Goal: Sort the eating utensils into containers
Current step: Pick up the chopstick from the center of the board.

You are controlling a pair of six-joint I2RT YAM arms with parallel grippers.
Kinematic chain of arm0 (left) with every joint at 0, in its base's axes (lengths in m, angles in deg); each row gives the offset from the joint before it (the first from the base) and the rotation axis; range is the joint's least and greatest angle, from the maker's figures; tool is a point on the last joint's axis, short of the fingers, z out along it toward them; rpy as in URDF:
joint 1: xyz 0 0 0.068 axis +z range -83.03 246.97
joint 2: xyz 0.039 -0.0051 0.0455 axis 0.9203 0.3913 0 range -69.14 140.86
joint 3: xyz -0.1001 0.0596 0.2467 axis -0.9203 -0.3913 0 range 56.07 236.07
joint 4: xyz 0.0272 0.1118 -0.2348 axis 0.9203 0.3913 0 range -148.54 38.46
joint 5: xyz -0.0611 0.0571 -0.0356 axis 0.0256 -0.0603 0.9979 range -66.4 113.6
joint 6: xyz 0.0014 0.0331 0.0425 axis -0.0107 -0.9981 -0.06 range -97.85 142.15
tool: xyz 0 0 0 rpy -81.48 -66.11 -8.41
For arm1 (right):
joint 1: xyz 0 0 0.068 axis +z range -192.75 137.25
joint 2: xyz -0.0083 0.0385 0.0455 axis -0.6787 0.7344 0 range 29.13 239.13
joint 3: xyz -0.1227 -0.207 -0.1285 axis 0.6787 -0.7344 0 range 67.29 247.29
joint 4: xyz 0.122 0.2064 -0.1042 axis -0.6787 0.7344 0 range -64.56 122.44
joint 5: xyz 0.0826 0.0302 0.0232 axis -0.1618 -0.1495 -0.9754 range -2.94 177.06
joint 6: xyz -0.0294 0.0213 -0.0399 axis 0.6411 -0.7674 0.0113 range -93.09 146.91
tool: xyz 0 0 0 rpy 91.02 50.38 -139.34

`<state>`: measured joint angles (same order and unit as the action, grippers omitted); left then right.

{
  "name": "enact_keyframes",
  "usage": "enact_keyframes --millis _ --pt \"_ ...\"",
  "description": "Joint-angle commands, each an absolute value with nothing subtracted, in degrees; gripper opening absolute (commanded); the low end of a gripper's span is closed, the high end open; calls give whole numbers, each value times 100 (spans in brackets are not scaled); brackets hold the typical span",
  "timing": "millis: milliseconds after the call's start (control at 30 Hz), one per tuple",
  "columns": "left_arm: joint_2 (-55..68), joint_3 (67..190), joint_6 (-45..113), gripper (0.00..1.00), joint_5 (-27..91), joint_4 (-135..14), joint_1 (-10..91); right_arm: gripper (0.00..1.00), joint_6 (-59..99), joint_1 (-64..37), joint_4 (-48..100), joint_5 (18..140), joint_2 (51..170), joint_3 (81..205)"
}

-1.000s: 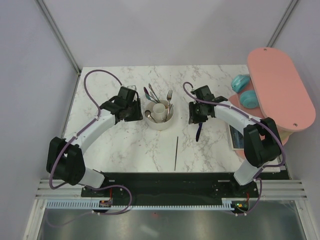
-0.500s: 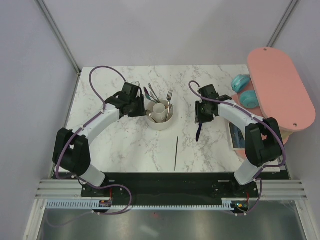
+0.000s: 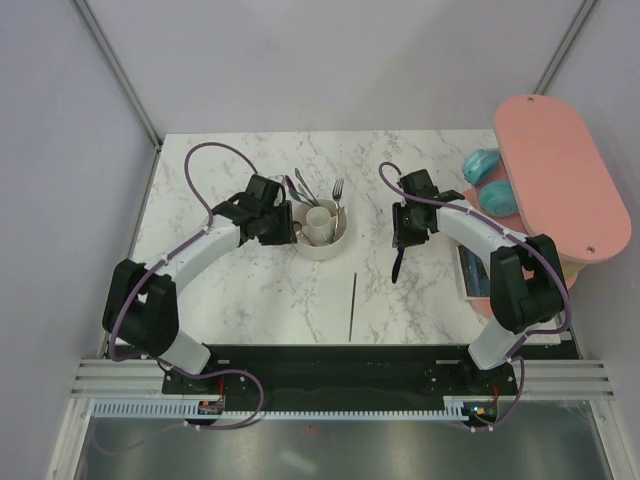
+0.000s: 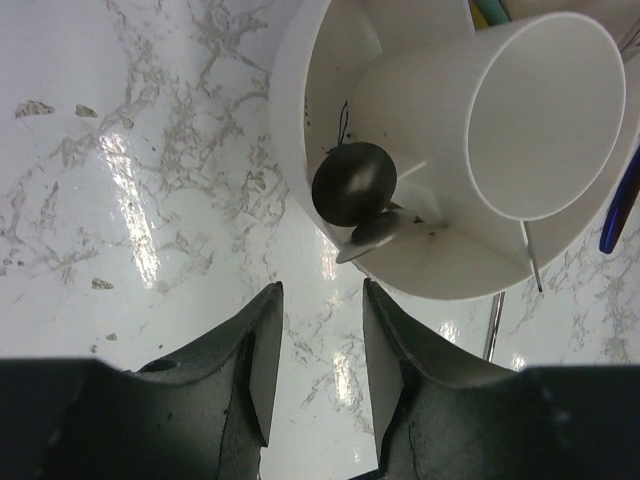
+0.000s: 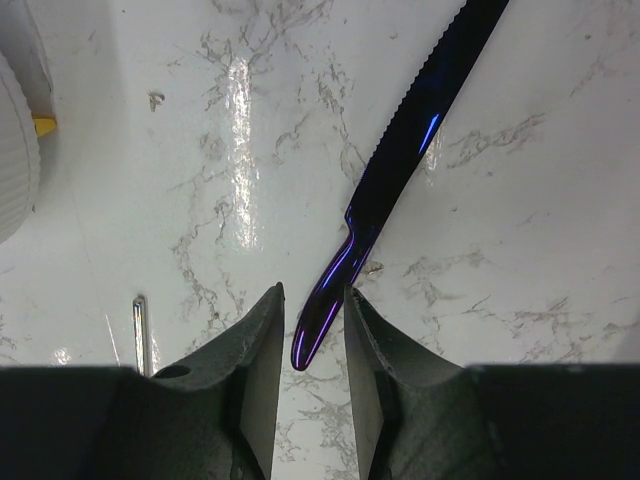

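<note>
The white round holder (image 3: pixel 320 243) stands mid-table, with a fork (image 3: pixel 338 190) and spoons (image 3: pixel 300 185) leaning out of its ring sections. In the left wrist view its central cup (image 4: pixel 540 110) is empty, and two dark spoon bowls (image 4: pixel 352 183) lie in a near section. My left gripper (image 3: pixel 277 222) (image 4: pixel 318 300) is open and empty, just left of the holder's rim. A purple knife (image 3: pixel 398 262) (image 5: pixel 400 180) lies on the table. My right gripper (image 3: pixel 404 228) (image 5: pixel 312 300) is open, with its fingers on either side of the knife's handle end. A thin silver stick (image 3: pixel 352 305) lies nearer the front.
A large pink oval board (image 3: pixel 560 180) overhangs the right edge, with two teal objects (image 3: pixel 490 182) beside it. A flat box (image 3: pixel 472 272) lies at the right. The stick also shows in the right wrist view (image 5: pixel 140 330). The holder's wall (image 5: pixel 15 150) is at that view's left edge.
My left gripper has moved right, up to the holder's rim. My right gripper has shifted slightly over the purple knife. The utensils have not moved.
</note>
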<state>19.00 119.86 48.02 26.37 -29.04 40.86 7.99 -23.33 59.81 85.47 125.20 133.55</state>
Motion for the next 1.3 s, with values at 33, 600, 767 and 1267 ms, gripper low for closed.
enact_keyframes --millis 33,600,767,1267 --pt "1559 11760 4790 44 2843 -3059 3998 37 705 -2367 5963 8635 12563 13356" --pt "1716 11795 4949 42 2887 -3296 3375 39 889 -2376 5945 7821 12230 13330" --pt "1638 11900 4957 41 2765 -3331 3278 39 828 -2297 6050 7054 12019 13251" --pt "987 11857 4931 43 1921 -3200 3286 47 793 -900 6877 7746 12299 13216"
